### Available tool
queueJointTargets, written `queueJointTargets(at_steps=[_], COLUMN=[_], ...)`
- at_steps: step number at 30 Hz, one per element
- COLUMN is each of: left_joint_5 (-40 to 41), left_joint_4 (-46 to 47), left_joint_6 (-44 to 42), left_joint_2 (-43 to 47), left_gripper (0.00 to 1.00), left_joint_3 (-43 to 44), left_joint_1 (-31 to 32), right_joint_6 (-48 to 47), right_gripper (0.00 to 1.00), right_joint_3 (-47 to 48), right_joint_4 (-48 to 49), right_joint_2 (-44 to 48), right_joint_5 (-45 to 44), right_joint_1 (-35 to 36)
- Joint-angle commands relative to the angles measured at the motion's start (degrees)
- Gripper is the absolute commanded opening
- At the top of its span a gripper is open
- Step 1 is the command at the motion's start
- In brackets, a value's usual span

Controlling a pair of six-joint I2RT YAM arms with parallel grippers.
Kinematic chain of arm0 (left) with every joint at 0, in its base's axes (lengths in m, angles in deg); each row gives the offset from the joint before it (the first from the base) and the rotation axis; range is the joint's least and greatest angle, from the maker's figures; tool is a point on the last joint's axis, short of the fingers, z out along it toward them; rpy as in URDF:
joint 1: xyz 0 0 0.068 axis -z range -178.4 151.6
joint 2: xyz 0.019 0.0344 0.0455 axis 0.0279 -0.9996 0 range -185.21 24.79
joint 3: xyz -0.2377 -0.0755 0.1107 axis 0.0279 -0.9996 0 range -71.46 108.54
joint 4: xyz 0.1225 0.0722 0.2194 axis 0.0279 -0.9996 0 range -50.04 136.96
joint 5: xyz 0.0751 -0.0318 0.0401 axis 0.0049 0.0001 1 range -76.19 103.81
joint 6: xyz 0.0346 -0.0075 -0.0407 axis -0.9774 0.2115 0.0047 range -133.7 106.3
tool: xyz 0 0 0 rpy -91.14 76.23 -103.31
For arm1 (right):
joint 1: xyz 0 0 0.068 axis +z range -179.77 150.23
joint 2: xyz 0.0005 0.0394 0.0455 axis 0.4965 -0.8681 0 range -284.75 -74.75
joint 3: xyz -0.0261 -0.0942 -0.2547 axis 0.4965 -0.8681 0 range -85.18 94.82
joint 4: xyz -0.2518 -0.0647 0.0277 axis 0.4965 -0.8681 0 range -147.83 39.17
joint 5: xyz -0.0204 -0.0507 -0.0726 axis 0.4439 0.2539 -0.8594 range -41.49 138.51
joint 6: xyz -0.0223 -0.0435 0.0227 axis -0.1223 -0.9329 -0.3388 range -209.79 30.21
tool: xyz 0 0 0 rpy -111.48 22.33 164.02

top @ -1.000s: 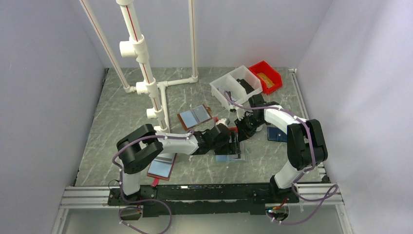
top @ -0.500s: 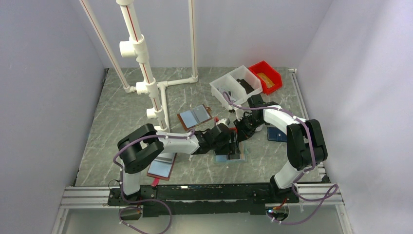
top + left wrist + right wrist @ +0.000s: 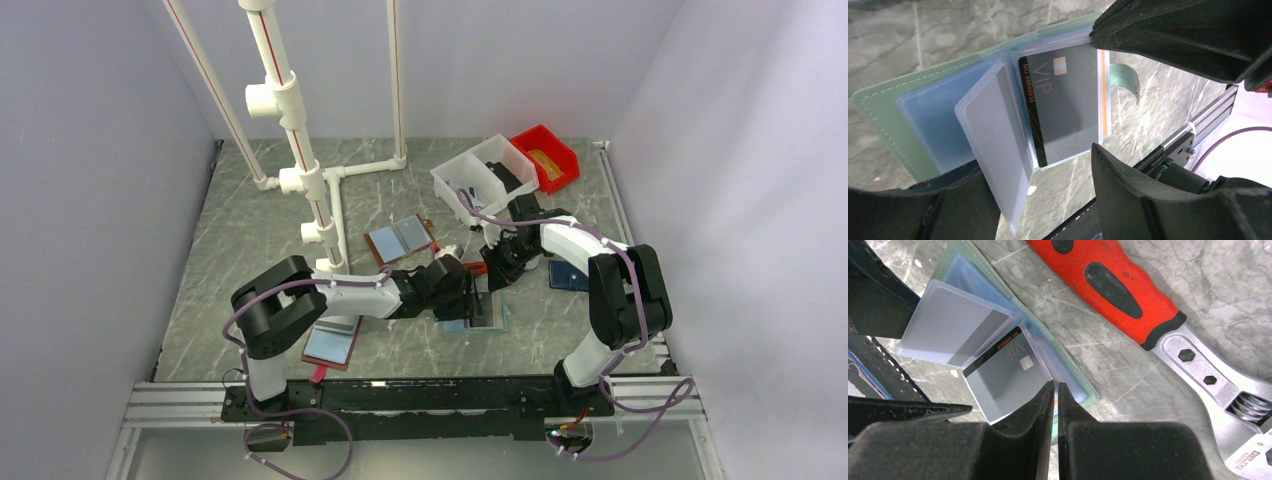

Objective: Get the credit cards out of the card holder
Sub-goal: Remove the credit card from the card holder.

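Note:
The mint-green card holder point(image 3: 478, 312) lies open on the table, its clear sleeves fanned out point(image 3: 878, 115) point(image 3: 1073, 375). A dark credit card marked VIP point(image 3: 1068, 110) point(image 3: 1008, 365) sits inside one sleeve. An orange strip point(image 3: 1103, 75) shows at that sleeve's outer edge. My left gripper point(image 3: 1035, 165) point(image 3: 468, 300) hovers low over the holder with its jaws apart, and a raised sleeve flap point(image 3: 993, 145) stands between them beside the left finger. My right gripper point(image 3: 1055, 385) point(image 3: 495, 275) is shut on the holder's sleeve edge at the far corner.
A red-handled adjustable wrench point(image 3: 1118, 290) point(image 3: 475, 266) lies just behind the holder. A brown-edged folder point(image 3: 400, 238) lies further back and a maroon-edged folder point(image 3: 332, 343) under the left arm. White bins point(image 3: 485, 175), a red bin point(image 3: 546, 156) and a pipe frame point(image 3: 310, 200) stand behind.
My left gripper's jaws have narrowed and the left arm has drawn slightly to the left. The right arm holds still.

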Motion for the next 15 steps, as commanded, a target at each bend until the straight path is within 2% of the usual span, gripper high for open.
queueJointTargets(at_steps=[1, 3, 8, 11, 14, 15], left_joint_5=[2.7, 2.7, 2.6, 2.5, 2.6, 2.4], left_joint_4=[-1.0, -1.0, -0.1, 0.4, 1.2, 2.8], left_joint_6=[0.9, 1.2, 1.8, 2.2, 2.4, 2.2], left_joint_2=[3.7, 4.5, 5.9, 6.4, 7.1, 7.5], left_gripper=[0.63, 0.61, 0.47, 0.31, 0.0, 0.0], left_joint_3=[-1.6, -2.3, -4.4, -5.3, -6.3, -6.9], left_joint_1=[-0.6, -0.8, -1.1, -1.4, -1.4, -1.4], right_joint_6=[0.3, 0.2, 0.1, 0.0, -0.1, -0.2], right_gripper=[0.1, 0.1, 0.11, 0.11, 0.11, 0.11], right_joint_3=[0.9, 0.9, 0.9, 0.9, 0.9, 1.0], right_joint_4=[-0.1, -0.1, -0.2, -0.2, -0.3, -0.5], right_joint_2=[0.2, 0.3, 0.5, 0.6, 0.9, 1.1], right_joint_5=[-0.1, 0.1, 0.3, 0.5, 0.5, 0.7], right_joint_1=[0.1, 0.0, -0.1, -0.2, -0.2, -0.3])
